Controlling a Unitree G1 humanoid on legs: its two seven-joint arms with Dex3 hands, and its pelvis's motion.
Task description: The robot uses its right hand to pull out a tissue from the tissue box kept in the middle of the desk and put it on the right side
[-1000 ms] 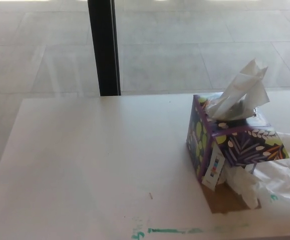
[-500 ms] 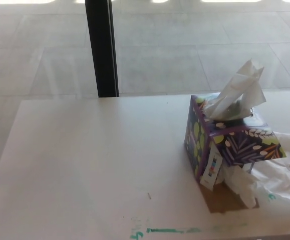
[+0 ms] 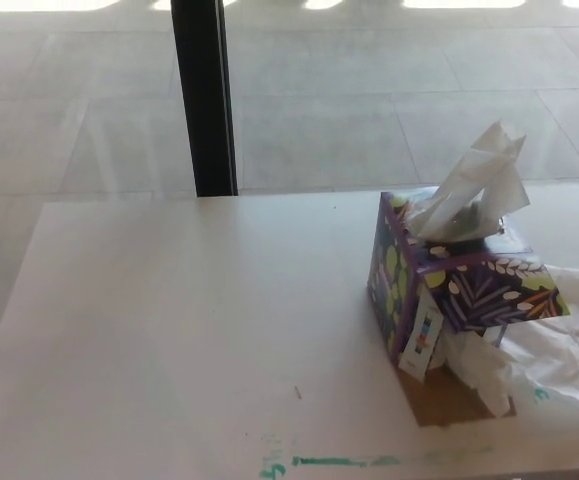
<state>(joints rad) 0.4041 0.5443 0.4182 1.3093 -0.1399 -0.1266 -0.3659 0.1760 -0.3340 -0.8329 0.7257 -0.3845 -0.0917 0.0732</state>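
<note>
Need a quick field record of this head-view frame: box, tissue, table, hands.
box: purple cube tissue box with leaf print, upright, right part of the desk
tissue: white tissue sticking up from the box top
loose tissues: crumpled white tissues on the desk, right of the box
desk: white desk, green marks near front edge
label: white tag hanging off the box
hands: none in view

Tissue box (image 3: 449, 290) on desk (image 3: 189, 320) right; loose tissues (image 3: 559, 350) at its right.
</note>
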